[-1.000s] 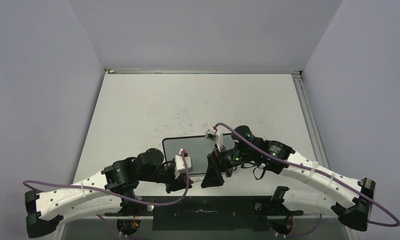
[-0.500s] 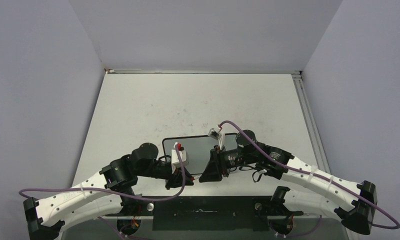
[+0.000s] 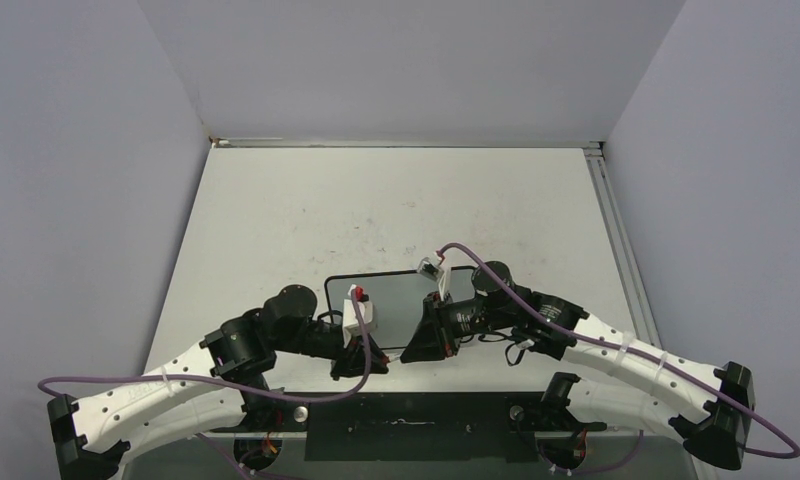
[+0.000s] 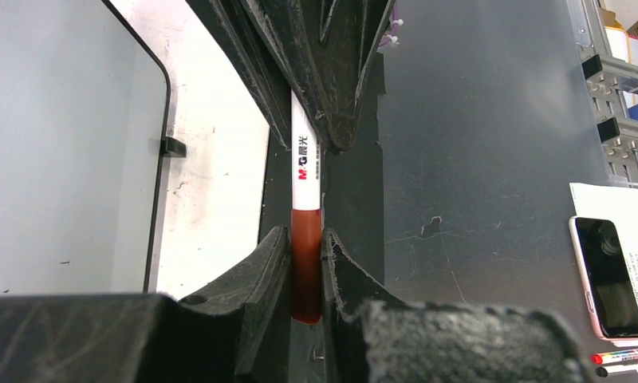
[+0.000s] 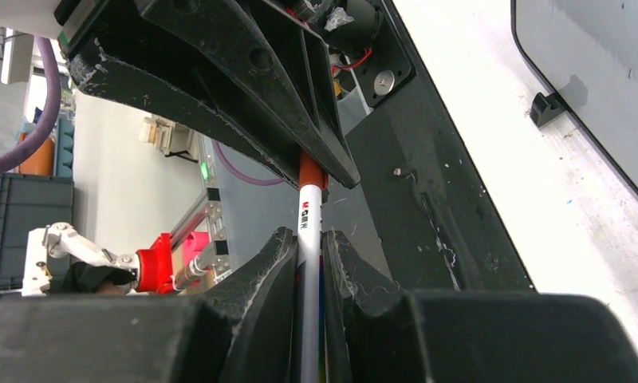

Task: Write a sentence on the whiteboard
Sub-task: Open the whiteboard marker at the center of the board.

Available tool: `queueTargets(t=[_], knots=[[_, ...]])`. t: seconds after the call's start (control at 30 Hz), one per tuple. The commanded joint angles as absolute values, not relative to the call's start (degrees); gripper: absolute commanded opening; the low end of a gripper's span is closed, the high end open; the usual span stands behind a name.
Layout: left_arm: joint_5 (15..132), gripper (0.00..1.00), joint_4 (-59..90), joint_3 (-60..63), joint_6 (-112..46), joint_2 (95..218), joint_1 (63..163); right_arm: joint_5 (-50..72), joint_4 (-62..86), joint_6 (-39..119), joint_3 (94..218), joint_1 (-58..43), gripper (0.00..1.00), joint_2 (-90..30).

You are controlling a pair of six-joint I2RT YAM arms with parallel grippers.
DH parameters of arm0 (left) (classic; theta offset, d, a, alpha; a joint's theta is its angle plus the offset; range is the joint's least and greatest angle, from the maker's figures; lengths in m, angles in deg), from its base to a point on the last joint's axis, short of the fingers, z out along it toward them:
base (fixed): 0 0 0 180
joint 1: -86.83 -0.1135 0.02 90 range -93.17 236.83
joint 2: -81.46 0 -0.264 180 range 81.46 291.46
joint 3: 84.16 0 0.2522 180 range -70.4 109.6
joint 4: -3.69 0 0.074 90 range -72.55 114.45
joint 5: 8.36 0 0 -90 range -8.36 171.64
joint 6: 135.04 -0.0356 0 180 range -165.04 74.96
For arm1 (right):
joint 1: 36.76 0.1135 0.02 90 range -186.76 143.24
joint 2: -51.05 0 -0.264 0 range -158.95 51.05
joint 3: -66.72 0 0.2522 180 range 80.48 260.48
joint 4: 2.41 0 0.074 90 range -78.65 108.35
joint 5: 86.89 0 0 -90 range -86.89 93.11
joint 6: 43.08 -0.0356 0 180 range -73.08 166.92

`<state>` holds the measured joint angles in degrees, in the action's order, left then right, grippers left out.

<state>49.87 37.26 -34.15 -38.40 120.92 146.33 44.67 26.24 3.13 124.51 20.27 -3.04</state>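
At the near middle of the white tabletop (image 3: 376, 200), seen from above, the small rectangular whiteboard with pale grey surface and thin black rounded frame (image 3: 394, 292) lies flat. Both wrists cover its near edge. The left gripper (image 3: 374, 360) and the right gripper (image 3: 412, 352) meet tip to tip just on the near side of the board, near the edge of the dark panel (image 3: 406, 425) along the table's near edge. A slim white-barrelled marker pen with a dark red cap (image 3: 393, 357) shows only as a sliver between them.

Left wrist view: the left jaws are clenched on the red cap. The right gripper's fingers close round the printed white barrel from the opposite end. The marker hangs over the strip of white tabletop, beside the dark panel. The whiteboard lies on the far side of that strip, with one small black foot (image 4: 172, 146) projecting from its frame. Past the panel, a black-screened phone (image 4: 607, 275) lies on white paper.

Right wrist view: the right jaws are clamped on the white barrel, and the red cap sits between the left fingers. A rounded corner of the whiteboard and its foot rest on the tabletop.
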Motion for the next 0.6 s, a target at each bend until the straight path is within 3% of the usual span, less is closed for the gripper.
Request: queueTargets(t=[0.0,0.17,0.27,0.57], knots=[[48.9,0.0,34.1,-34.0,-38.4,121.2,146.2,42.4,23.9,5.9,126.4,20.3,0.05,0.1],[50.1,0.0,34.4,-34.0,-38.6,120.2,146.2,41.9,29.7,10.9,130.9,16.4,0.05,4.2],[51.1,0.0,34.7,-34.0,-38.9,119.6,146.0,47.4,33.6,14.0,134.8,10.3,0.05,5.9],[52.8,0.0,35.2,-33.9,-39.4,118.2,145.5,47.5,59.5,30.6,154.1,6.6,0.05,-1.5]])
